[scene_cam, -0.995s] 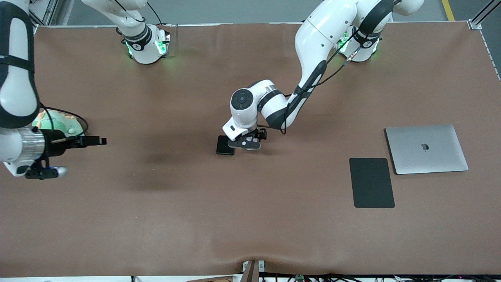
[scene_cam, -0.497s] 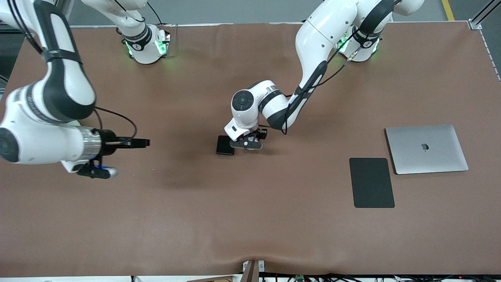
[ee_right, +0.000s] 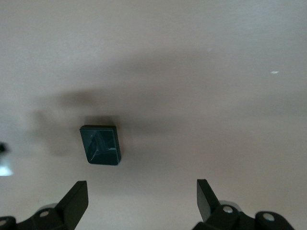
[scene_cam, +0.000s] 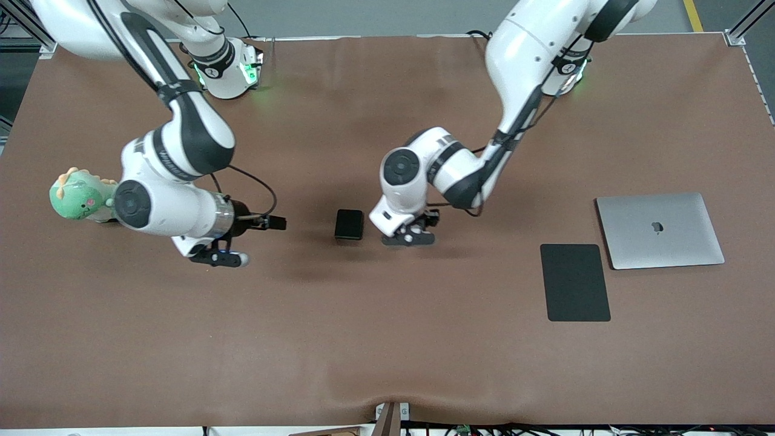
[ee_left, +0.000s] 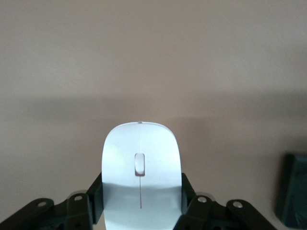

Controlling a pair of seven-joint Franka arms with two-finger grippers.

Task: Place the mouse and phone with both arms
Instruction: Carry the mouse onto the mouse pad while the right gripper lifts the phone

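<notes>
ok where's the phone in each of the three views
Front view: phone lies mid-table beside the left end effector.
Left wrist view: phone at the frame edge, beside the gripped mouse.
Right wrist view: phone on the table.
Shared landmark: the brown tabletop.

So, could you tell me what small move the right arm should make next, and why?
Probably ease the right gripper forward and down until its open fingers straddle the phone. The phone lies flat on the table just ahead of it, untouched, while the left gripper is already shut on the mouse, so the phone is what remains to grasp.
</notes>
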